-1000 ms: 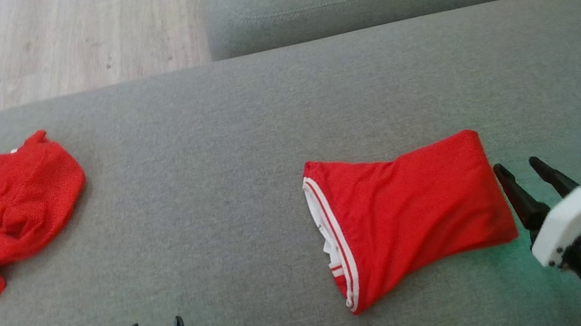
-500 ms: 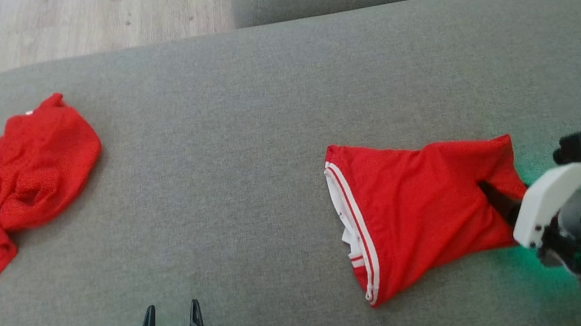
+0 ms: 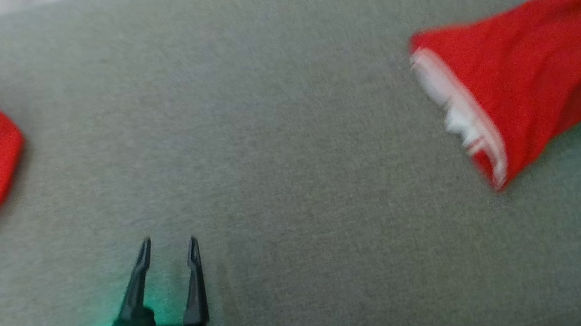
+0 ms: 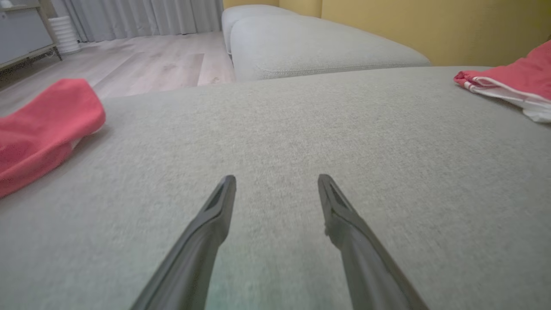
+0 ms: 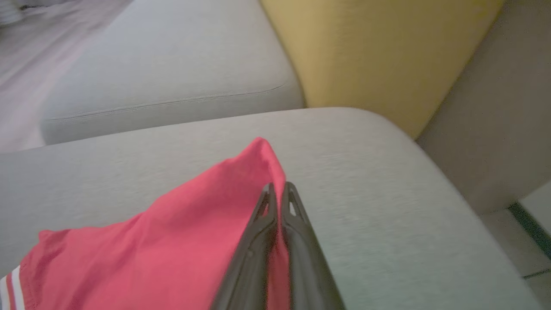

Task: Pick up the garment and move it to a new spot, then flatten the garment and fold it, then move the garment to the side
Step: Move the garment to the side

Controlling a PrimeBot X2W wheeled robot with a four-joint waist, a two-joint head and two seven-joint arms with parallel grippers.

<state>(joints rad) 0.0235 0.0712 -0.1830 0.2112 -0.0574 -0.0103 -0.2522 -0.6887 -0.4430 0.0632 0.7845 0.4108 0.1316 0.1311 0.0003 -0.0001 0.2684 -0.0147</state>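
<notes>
With the right gripper [image 5: 280, 186] clamped on the folded garment [image 5: 172, 232] edge and the left gripper [image 3: 169, 241] jaws wide, drag low to preserve the fold.

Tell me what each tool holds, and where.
Right tool pinches the red garment at its plain end, opposite the white-striped edge. Left tool is open, holding nothing.
</notes>
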